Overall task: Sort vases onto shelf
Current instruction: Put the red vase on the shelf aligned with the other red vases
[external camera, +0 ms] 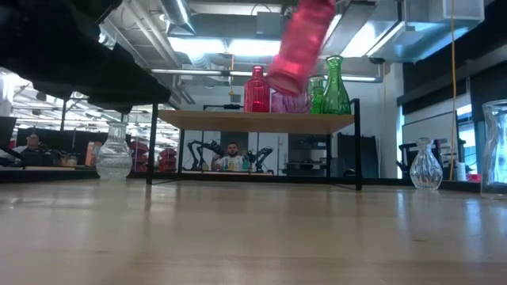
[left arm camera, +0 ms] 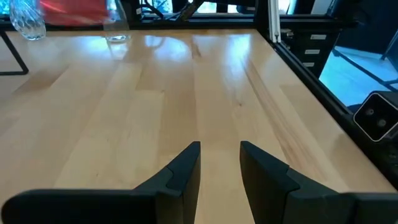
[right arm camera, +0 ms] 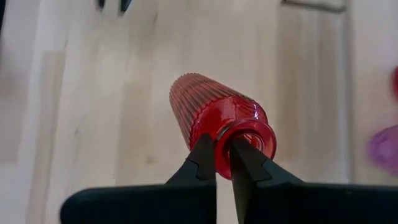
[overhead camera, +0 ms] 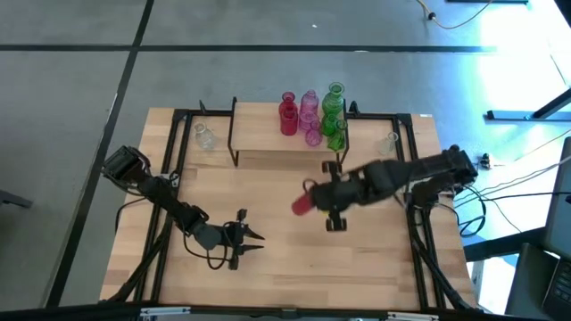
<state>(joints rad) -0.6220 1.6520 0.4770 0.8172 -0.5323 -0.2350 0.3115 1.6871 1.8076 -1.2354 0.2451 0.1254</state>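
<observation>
Spanning the scene: the wooden table (overhead camera: 294,267) carries everything, with both arms reaching in over it.
Shelf: the shelf (overhead camera: 268,143) stands at the far edge of the table, bearing a cluster of red, pink and green vases (overhead camera: 312,114) toward its right end; its left part is bare.
Right gripper (right arm camera: 222,163): over the table's middle, just before the shelf, its fingers pinch the rim of the red ribbed vase (right arm camera: 208,112), which hangs tilted in the air.
Left gripper (left arm camera: 221,167): low over the near-left table, fingers parted a little and grasping nothing.
Clear vases: one (overhead camera: 204,136) left of the shelf, two (overhead camera: 389,143) right of it, all on the table.
Doing it well: probably bring the red vase upright, clear the shelf edge, then set it beside the cluster without knocking a neighbour.
Hard to make out: the clustered vases overlap, so their count is uncertain; the low view cuts off the carried vase's top.
</observation>
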